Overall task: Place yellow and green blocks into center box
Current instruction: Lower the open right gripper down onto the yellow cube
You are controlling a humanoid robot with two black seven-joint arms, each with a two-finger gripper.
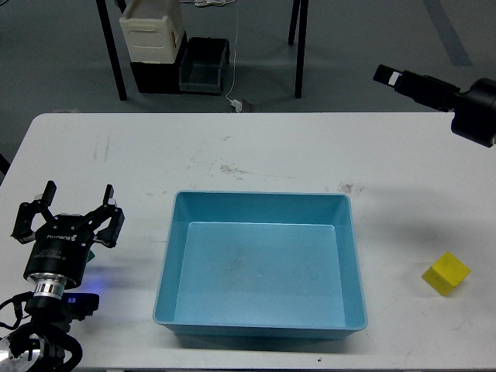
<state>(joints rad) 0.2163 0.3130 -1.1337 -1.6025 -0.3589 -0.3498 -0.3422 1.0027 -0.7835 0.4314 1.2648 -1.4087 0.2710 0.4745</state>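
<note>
A yellow block lies on the white table, right of the blue box, which stands empty in the middle. My left gripper is open at the table's left side, fingers spread and pointing away from me. A small sliver of the green block shows just beside its body; the rest is hidden under it. My right gripper is raised high at the upper right, far above and behind the yellow block, pointing left. It is seen side-on and its fingers cannot be told apart.
The table has scuff marks behind the box. On the floor beyond its far edge are black crates with a white container, dark table legs and a cable with a plug.
</note>
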